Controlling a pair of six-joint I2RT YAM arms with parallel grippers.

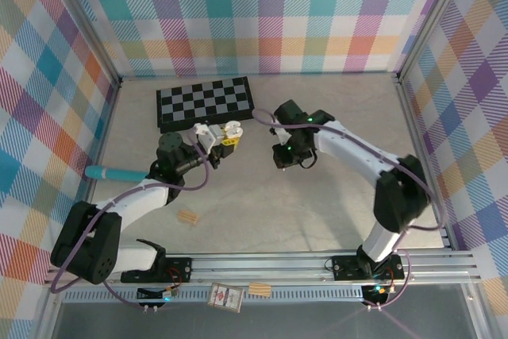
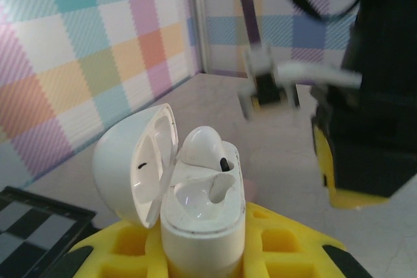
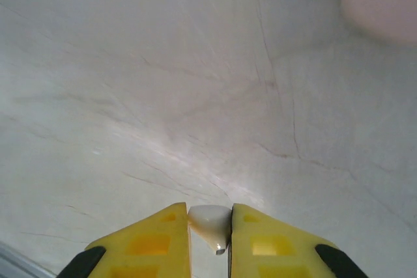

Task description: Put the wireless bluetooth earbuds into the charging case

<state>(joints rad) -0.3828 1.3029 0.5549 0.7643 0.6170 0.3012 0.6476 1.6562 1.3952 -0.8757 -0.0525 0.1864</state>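
Nearest to me, on the metal rail at the front edge, lie a small card (image 1: pixel 225 297) and a tan wooden block (image 1: pixel 259 288). A little further in, a second small wooden block (image 1: pixel 187 217) lies alone on the pale counter (image 1: pixel 262 204), between the two arms. On the left side lies a teal stick-like object (image 1: pixel 111 172), beside the left arm. Beyond it, the left gripper (image 1: pixel 222 136) is lifted over the counter and closed on the white charging case (image 2: pixel 202 226), which stands upright between the yellow fingers (image 2: pixel 280 245). Its lid (image 2: pixel 127 161) is open and leans to the side. One white earbud (image 2: pixel 203 144) already sits in the far socket, and the near socket (image 2: pixel 195 193) is empty. Just to the right, apart from the case, the right gripper (image 3: pixel 210 213) points down over the counter, its jaws narrow and pinching a second white earbud (image 3: pixel 208 226). Near it lies a pale pink rounded shape (image 3: pixel 384 1), too blurred to tell what it is. Furthest away, near the back wall, lies a black-and-grey checkerboard (image 1: pixel 205 102).
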